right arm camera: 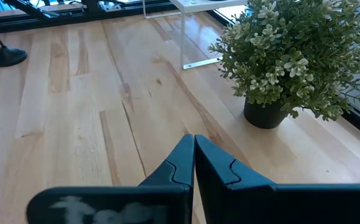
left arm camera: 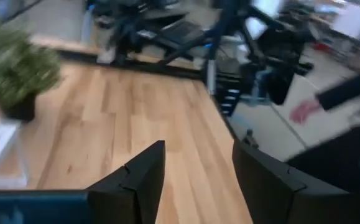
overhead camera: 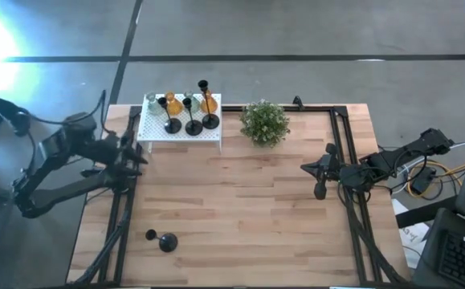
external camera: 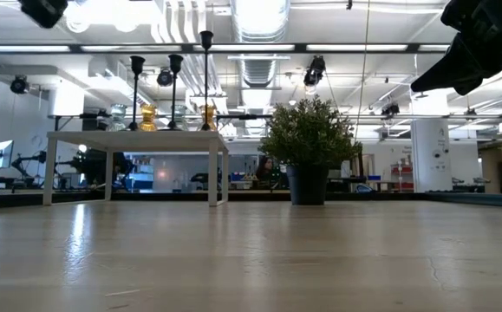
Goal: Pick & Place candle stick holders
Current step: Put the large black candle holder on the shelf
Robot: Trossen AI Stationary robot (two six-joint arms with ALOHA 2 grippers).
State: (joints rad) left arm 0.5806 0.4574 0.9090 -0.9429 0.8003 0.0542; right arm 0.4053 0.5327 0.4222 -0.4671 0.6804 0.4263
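Several candle stick holders (overhead camera: 185, 111) stand on a white perforated box (overhead camera: 180, 132) at the table's far left: tall black ones (external camera: 174, 91), amber ones (external camera: 148, 117) and clear ones. One more black holder (overhead camera: 166, 242) is on the table near the front left, also in the right wrist view (right arm camera: 7, 56); it stands upright. My left gripper (overhead camera: 138, 154) is open and holds nothing; it hangs by the box's left end. My right gripper (overhead camera: 320, 183) is shut and bare over the table's right side.
A bushy potted plant (overhead camera: 264, 122) stands right of the box. Black frame rails (overhead camera: 346, 160) run along the table's left and right sides. Bare wood lies in the middle. A person's hand (left arm camera: 303, 112) shows beyond the table in the left wrist view.
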